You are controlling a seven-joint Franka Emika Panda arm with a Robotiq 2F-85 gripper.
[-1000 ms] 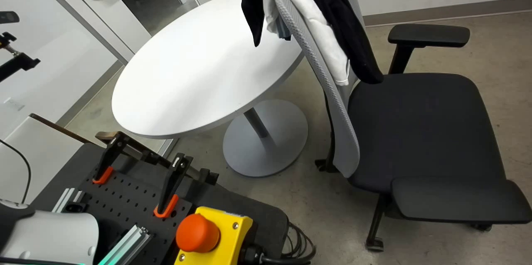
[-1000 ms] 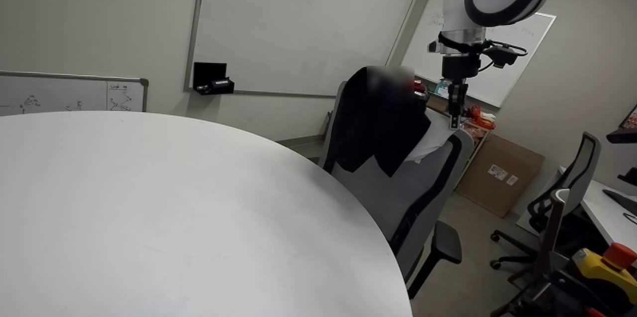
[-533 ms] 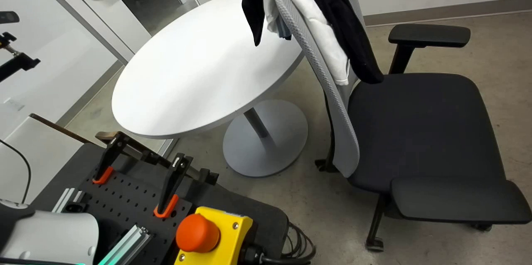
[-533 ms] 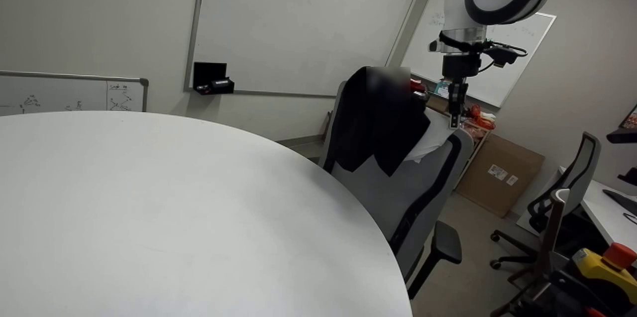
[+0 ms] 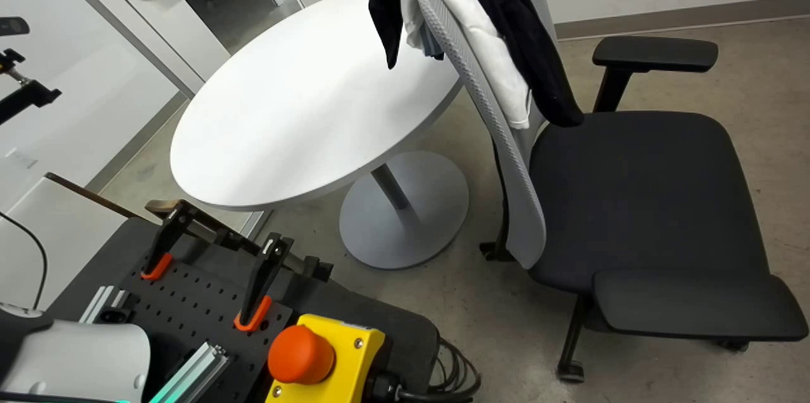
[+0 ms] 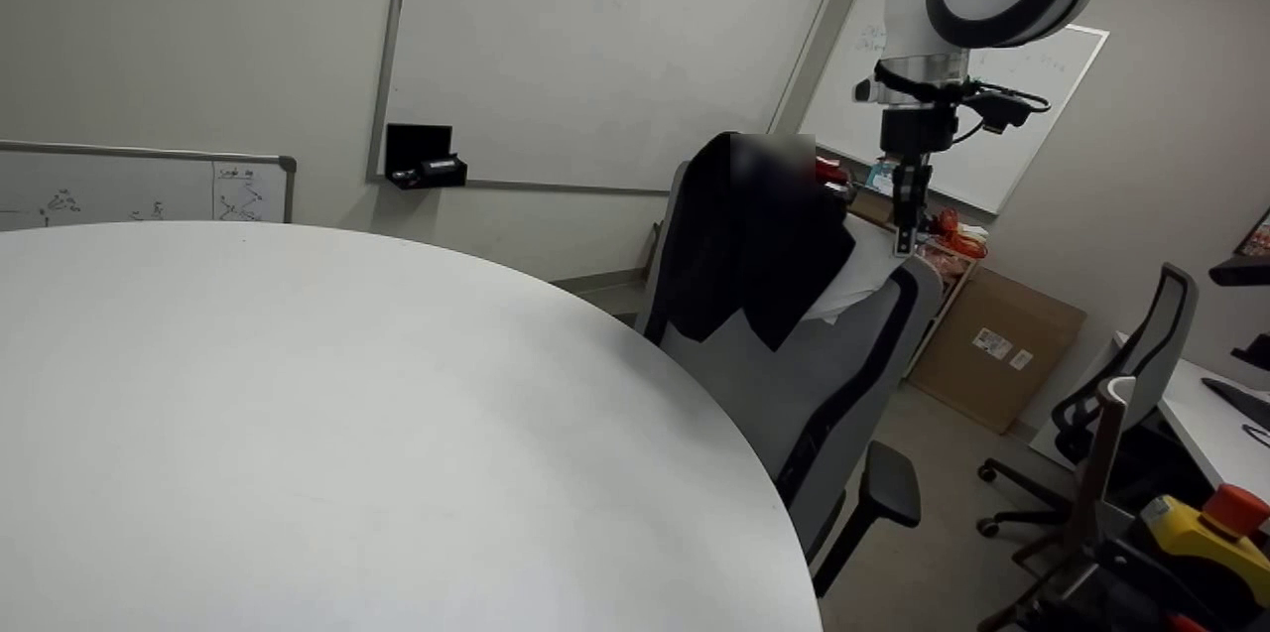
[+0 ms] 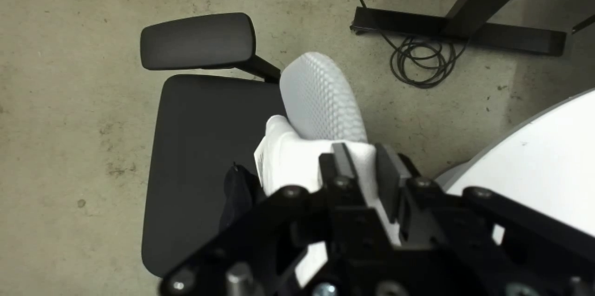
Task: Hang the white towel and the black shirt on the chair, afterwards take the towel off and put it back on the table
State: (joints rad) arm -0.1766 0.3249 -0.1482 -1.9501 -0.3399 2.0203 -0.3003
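Over the tall grey back of the chair [image 5: 645,200] hang both cloths. The white towel [image 5: 490,55] drapes across the top edge, nearest the gripper, and folds over the seat side in the wrist view. Farther along, the black shirt [image 6: 734,255] falls down both sides of the back and covers part of the towel. My gripper [image 7: 362,149] points down at the top corner of the chair back, its fingers on either side of that edge and closed on the towel there. Whether the chair back itself is pinched too is hidden. The white round table [image 5: 297,105] stands behind the chair.
Black armrests [image 7: 197,42] stick out beside the seat. A yellow box with a red button [image 5: 329,359] and black clamps [image 5: 262,279] are on the robot's stand. Behind the chair, a cardboard box [image 6: 997,349] leans near a shelf.
The gripper and chair back have shifted together very slightly, a few pixels to the left in an exterior view. Towel and shirt hang as before, and the jaws keep the same spacing.
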